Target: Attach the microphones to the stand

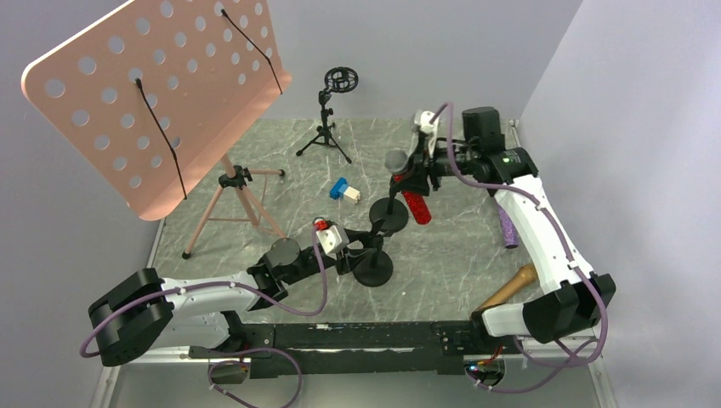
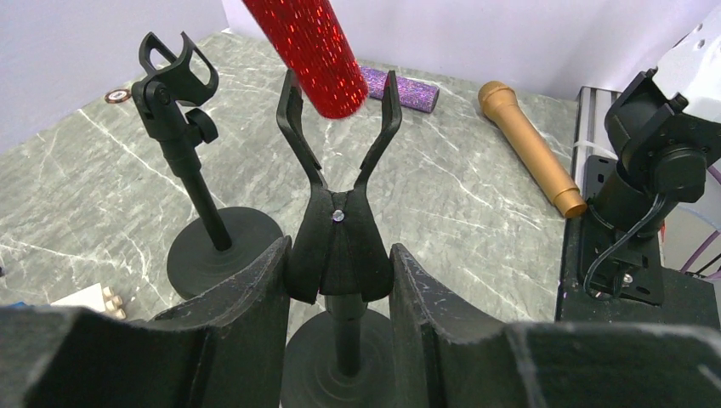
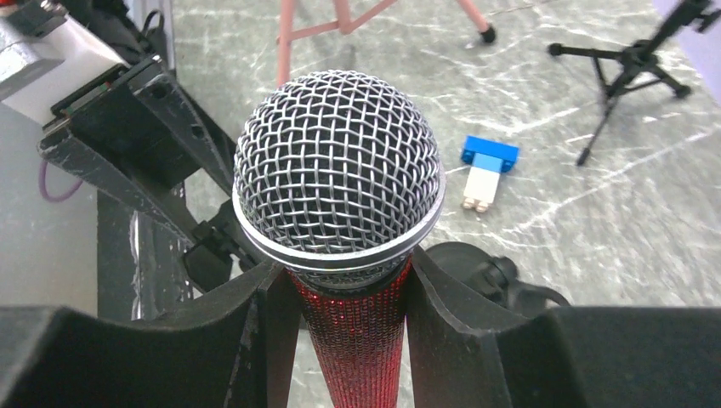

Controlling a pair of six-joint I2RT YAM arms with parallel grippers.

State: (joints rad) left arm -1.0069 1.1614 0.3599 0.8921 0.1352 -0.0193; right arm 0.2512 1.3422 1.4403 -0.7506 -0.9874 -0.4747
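The left gripper is clenched on the neck of a black Y-shaped clip, 1 finger pressed against each side. The clip tops a round-based stand directly under that gripper, and its 2 prongs spread open with nothing seated between them.

The right gripper grasps the red mic by its glitter body just under the silver grille, with the grille toward the wrist camera. From the left gripper, the mic's butt end hangs just ahead of it and above, showing between the prong tips. Whether it touches them I cannot tell.

Ahead of the left gripper and to its left a 2nd stand stands upright, its clip also unfilled. Farther ahead and to the right the purple mic and the gold mic lie flat on the marbled table, near each other but apart.

Beyond the right gripper, toward my left, a blue and white block lies on the table. A black tripod is farther off the same way. A pink perforated music stand rises well left of both grippers.
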